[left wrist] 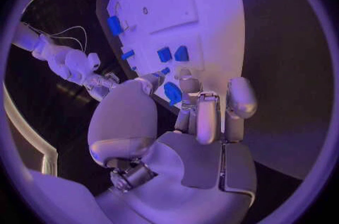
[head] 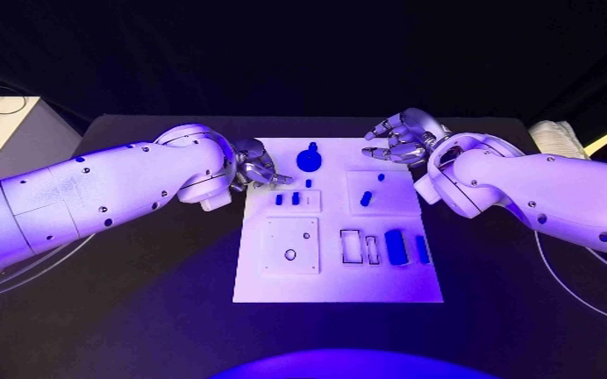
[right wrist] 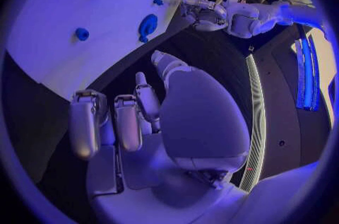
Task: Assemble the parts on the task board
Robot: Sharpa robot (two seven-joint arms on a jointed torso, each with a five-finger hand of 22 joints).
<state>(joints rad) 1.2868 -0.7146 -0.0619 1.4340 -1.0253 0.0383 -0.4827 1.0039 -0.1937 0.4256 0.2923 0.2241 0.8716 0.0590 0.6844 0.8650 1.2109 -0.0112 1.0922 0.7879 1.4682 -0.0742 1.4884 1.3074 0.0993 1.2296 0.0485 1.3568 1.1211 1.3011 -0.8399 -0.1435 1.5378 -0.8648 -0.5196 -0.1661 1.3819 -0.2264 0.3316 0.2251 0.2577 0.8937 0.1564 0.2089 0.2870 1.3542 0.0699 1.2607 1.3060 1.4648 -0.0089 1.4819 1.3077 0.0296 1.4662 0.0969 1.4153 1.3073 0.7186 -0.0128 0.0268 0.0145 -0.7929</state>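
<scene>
The white task board [head: 335, 282] lies in the middle of the black table. A large blue knob [head: 309, 160] stands near its far edge, with small blue parts [head: 289, 198] and a blue peg [head: 366, 197] in front of it. Two long blue pieces [head: 396, 246] lie beside the empty slots at the board's right. My left hand [head: 257, 167] hovers at the far left corner, fingers apart and holding nothing; its wrist view has the knob [left wrist: 172, 92] just beyond the fingers [left wrist: 209, 116]. My right hand [head: 403, 139] hangs over the far right corner, holding nothing, its fingers [right wrist: 127, 119] spread.
A white inset plate [head: 292, 245] with a hole and two bare rectangular slots [head: 352, 246] sit on the board's near half. A grey box [head: 25, 129] stands off the table's left; a pale object [head: 557, 138] lies at its far right. Cables [head: 38, 265] trail at left.
</scene>
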